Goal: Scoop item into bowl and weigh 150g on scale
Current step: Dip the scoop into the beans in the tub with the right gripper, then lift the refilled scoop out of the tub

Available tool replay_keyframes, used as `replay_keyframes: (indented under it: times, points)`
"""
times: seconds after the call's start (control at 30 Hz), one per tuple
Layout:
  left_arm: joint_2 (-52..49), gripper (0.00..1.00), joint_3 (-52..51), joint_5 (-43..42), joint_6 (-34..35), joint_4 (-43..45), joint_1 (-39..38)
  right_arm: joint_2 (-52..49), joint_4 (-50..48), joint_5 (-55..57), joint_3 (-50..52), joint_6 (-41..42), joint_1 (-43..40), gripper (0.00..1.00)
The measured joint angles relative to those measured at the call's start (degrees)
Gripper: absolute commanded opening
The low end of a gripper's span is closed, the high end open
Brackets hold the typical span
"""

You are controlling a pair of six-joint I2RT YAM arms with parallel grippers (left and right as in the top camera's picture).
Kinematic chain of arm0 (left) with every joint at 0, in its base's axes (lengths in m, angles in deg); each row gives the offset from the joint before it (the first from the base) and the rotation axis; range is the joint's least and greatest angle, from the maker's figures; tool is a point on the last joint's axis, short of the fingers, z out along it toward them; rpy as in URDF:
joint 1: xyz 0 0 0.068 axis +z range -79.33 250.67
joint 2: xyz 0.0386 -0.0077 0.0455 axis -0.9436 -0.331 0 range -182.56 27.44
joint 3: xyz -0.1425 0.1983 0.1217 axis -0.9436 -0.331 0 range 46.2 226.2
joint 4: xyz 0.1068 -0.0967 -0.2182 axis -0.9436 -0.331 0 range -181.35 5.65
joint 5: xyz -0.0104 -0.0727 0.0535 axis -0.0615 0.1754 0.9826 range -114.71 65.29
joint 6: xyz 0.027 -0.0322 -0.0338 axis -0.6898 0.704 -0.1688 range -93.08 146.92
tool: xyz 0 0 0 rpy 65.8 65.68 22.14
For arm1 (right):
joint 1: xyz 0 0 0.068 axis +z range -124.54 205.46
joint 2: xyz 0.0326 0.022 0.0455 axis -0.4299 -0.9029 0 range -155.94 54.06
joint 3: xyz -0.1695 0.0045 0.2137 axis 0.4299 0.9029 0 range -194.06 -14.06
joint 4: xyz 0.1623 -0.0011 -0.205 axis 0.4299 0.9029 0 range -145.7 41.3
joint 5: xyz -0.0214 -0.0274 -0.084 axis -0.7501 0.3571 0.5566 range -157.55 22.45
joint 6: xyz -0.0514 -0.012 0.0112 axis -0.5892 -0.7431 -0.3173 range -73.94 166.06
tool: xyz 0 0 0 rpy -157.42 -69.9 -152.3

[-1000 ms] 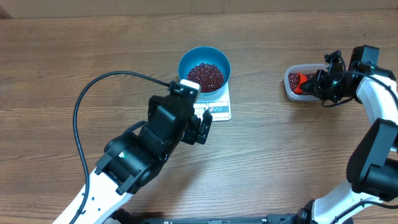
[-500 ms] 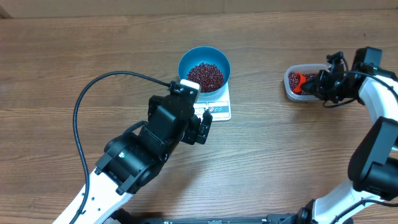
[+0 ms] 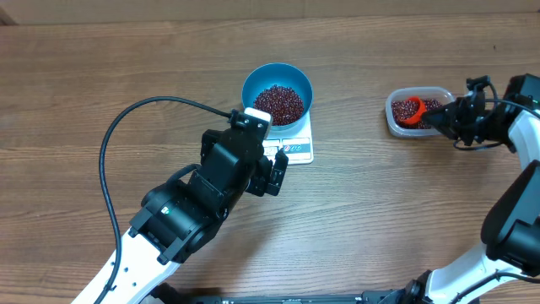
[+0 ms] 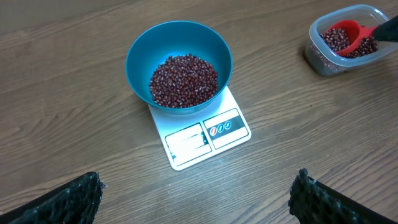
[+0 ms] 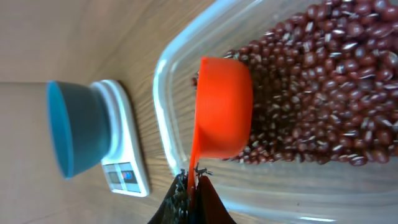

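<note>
- now the right gripper [image 3: 440,120] is clenched on the handle of the orange scoop [image 3: 411,111], whose cup sits among the adzuki-like beans [image 5: 323,81] in the clear plastic tub [image 3: 389,114].
- the scoop's long axis runs from handle to cup toward the robot's left, roughly in line with the blue bowl [image 3: 247,84].
- that bowl stands on the white kitchen scale [image 4: 205,137], well apart from the tub, and already holds a mound of beans.
- the left gripper [image 4: 198,180] is spread wide and grasps nothing, hovering near the scale's display edge. it is the nearer arm, but the right one has the scoop.
- judgement: the coming carry is a level sweep leftward, with the cup lifted clear of the tub's rim first.
</note>
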Motion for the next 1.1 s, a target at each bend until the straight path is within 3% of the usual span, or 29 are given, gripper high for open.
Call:
replay_keyframes:
  times: [0.7,1.1]
  points:
    - [0.0,0.99,0.0,0.02,0.0,0.0,0.0,0.0,2.19,-7.1,0.0,-3.17,-2.14,0.04]
    - [0.0,0.99,0.0,0.02,0.0,0.0,0.0,0.0,2.47,-19.74,0.0,-6.12,-2.14,0.04]
